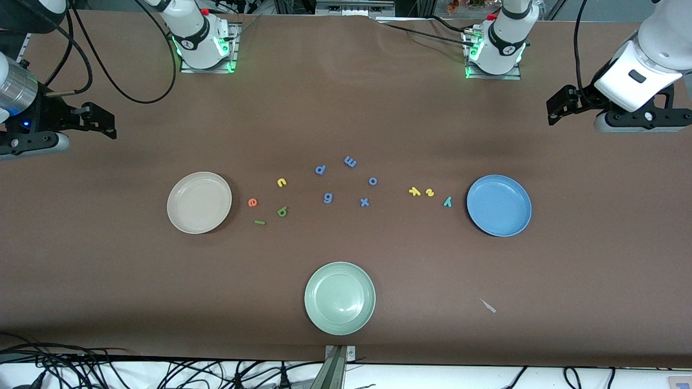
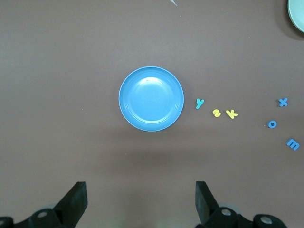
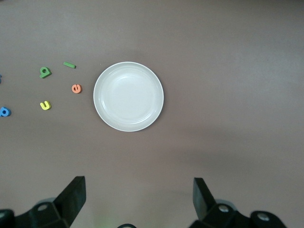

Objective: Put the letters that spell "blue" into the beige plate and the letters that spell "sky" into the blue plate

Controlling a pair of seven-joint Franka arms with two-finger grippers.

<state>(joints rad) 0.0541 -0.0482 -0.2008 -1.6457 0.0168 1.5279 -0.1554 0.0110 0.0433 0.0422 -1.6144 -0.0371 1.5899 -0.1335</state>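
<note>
Brown desk (image 1: 346, 108), nothing sorted yet. We see both target plates bare: the beige plate (image 1: 199, 202) toward the right arm's end, the blue plate (image 1: 499, 205) toward the left arm's end.

"blue" letters all loose on the desk beside the beige plate, on the side toward the desk's middle: orange e (image 1: 252, 202) closest to its rim, green l (image 1: 260, 222) at about 5 o'clock from the e, green b (image 1: 282, 211) just past them, yellow u (image 1: 281, 182) at about 12 o'clock from the b.

"sky" letters in a short row beside the blue plate: teal y (image 1: 447, 202) nearest the rim, then yellow s (image 1: 430, 192), then yellow k (image 1: 414, 191).

Blue-purple letters p (image 1: 320, 169), m (image 1: 350, 161), o (image 1: 372, 181), g (image 1: 327, 198), x (image 1: 364, 202) sit between the two groups; pale green plate (image 1: 339, 297) is nearer the front camera. We leave those alone.

The right gripper (image 1: 94, 120) waits over bare desk at that arm's end, jaws released, holding nothing. The left gripper (image 1: 562, 105) likewise at its own end, jaws released and empty.

Progress as we judge it: zero of seven placed. Four picks left for beige, three for blue.
</note>
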